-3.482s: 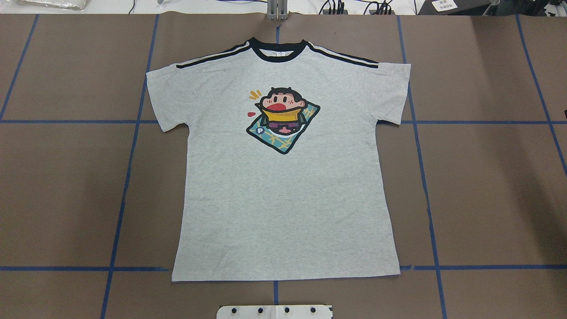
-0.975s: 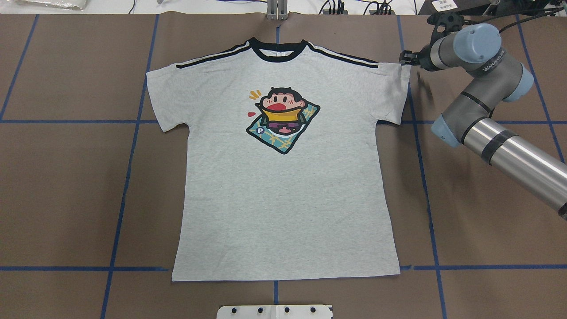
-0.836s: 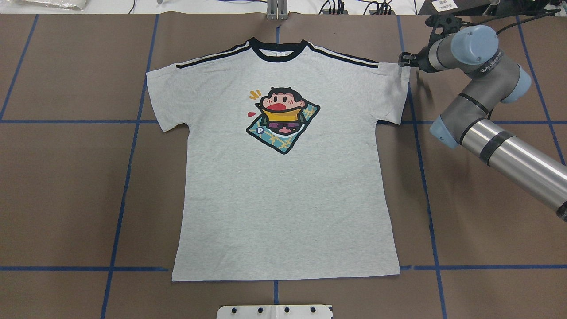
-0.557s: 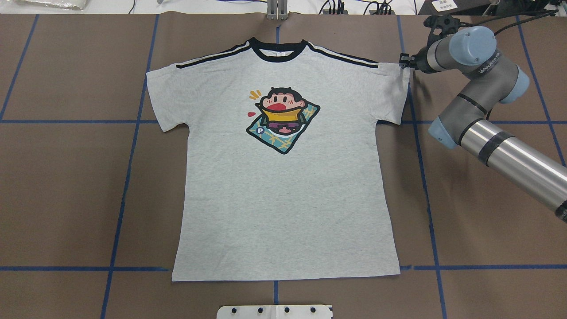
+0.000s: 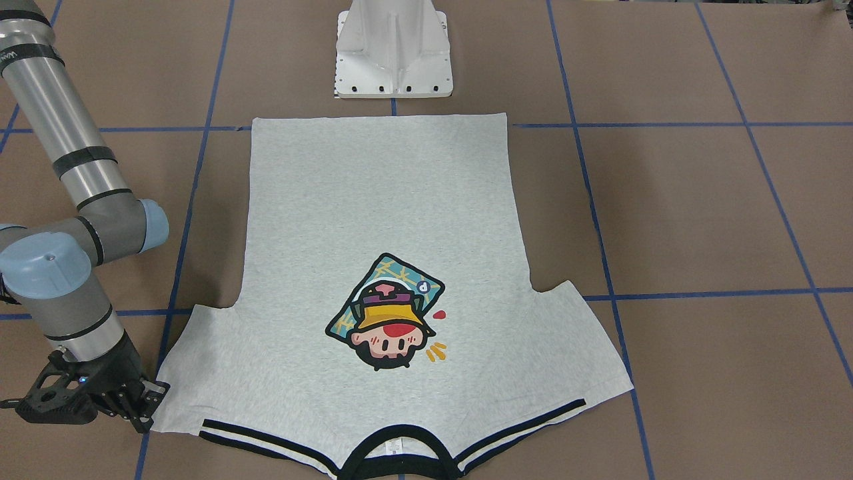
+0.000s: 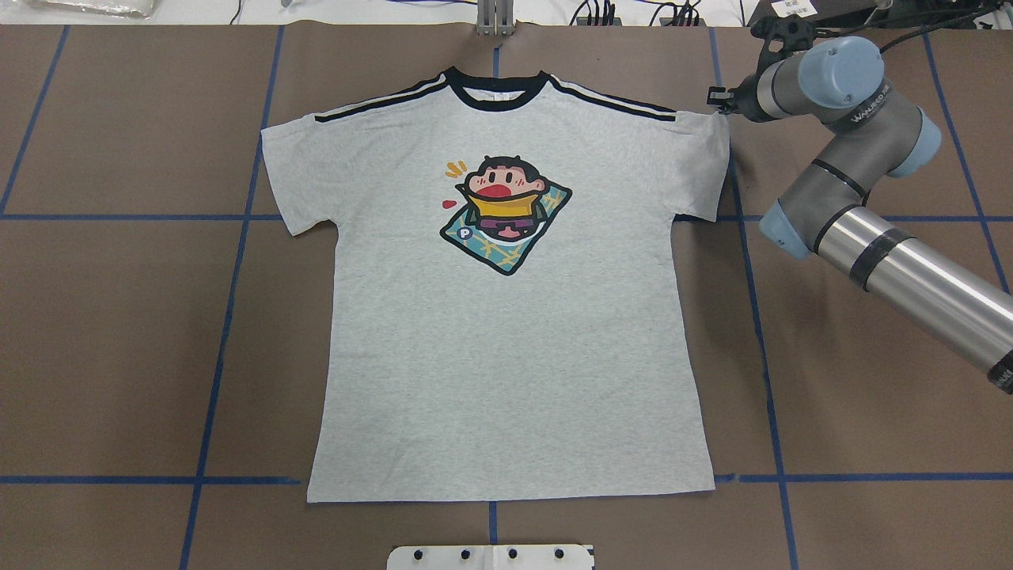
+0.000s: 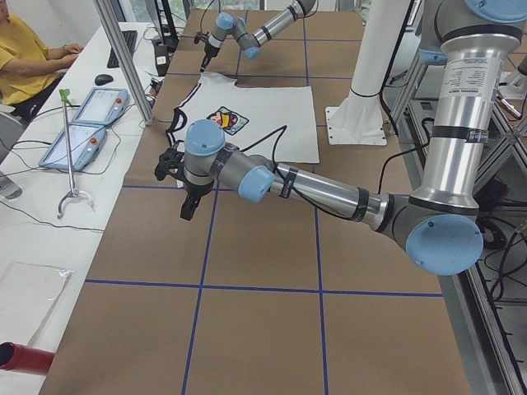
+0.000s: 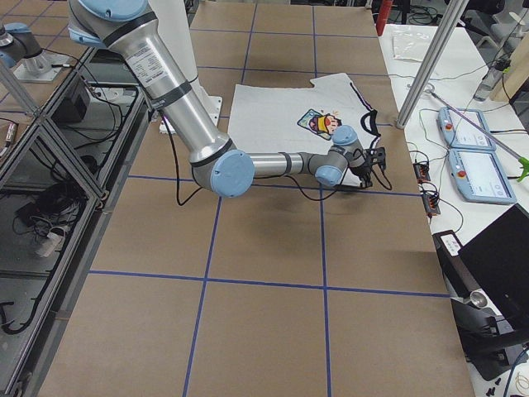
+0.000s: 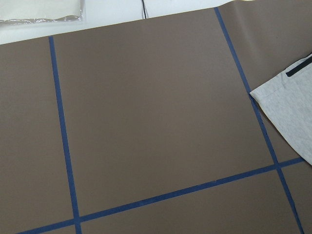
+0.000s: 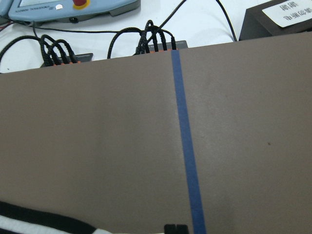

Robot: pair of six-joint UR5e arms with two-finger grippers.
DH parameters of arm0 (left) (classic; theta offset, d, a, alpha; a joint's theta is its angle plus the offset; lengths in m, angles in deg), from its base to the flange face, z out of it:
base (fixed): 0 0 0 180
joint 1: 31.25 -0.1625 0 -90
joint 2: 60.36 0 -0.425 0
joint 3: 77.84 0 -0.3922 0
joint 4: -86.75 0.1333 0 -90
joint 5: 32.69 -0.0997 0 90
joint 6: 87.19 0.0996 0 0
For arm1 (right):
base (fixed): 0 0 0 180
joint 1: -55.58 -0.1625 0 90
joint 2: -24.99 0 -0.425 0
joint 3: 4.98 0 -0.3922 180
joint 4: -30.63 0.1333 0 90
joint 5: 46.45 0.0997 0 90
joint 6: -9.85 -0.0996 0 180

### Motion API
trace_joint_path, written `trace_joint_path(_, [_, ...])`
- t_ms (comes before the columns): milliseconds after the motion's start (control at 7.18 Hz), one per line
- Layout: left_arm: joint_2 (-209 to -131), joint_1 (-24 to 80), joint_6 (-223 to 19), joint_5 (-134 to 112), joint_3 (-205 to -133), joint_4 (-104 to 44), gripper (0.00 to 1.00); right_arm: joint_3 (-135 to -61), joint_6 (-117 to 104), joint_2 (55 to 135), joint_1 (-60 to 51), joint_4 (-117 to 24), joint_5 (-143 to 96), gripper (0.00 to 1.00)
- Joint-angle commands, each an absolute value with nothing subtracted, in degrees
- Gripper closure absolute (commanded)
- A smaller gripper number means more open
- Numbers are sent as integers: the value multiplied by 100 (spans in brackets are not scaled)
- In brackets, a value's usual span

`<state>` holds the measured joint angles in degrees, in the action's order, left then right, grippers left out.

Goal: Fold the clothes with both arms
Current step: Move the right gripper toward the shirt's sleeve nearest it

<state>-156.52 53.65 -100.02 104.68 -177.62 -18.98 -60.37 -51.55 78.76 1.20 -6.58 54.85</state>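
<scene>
**Change since earlier frames.** The right arm (image 6: pixel 910 265), absent from the overhead view a few seconds back, has come in over the counter (image 6: pixel 119 317). Its right tool (image 6: pixel 716 99), a second ago just clear of the garment, is now up against the far outer corner of the right sleeve (image 6: pixel 700 158). That corner sits drawn in very slightly; the rest of the cloth has not shifted.

**Item: T-shirt (image 6: pixel 506 356).** Light heather grey, laid flat and face up in the middle of the counter. The collar (image 6: pixel 496 85) lies away from the robot, and the hem lies near the white pedestal base (image 5: pixel 393 50). The cartoon print (image 6: pixel 506 214) is fully showing. Both sleeves are spread and no fold is made yet.

**Item: right tool.**
- It is low at the sleeve corner, touching or just beside its edge.
- In its wrist view the two fingertips (image 10: pixel 170 228) stand pressed together with only a thin slit between them.
- Whether cloth is caught in that slit cannot be told.

**Item: left arm (image 7: pixel 321 188).** It shows only in the side view. The left tool (image 7: pixel 188 206) hangs over bare counter, apart from the left sleeve, whose corner shows at the edge of its wrist view. Whether its jaws are spread or pressed together cannot be told.

**Assessment.**
- The task is at its opening: the first grasp is being set up on the right side and the left side is not yet engaged.
- A sleeve fold would probably need a secure pinch on this corner first.
- The main risk is thin cloth slipping out of the pinch.
</scene>
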Motion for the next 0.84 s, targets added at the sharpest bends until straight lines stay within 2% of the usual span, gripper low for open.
trace_joint_path(0, [-15625, 5365, -10002, 10469, -17777, -1907, 0, -6787, -5237, 7931, 257, -864, 5506, 100])
trace_joint_path(279, [-15625, 5365, -10002, 10469, -17777, -1907, 0, -7029, -5944, 7591, 704, -1480, 5471, 100])
trace_joint_path(418, [-15625, 5365, -10002, 10469, -17777, -1907, 0, -6802, -6001, 7345, 802, -1568, 5375, 100])
trace_joint_path(696, [-15625, 5365, -10011, 10469, -17812, -1907, 0, -5760, -6098, 6582, 1013, -1578, 4867, 100])
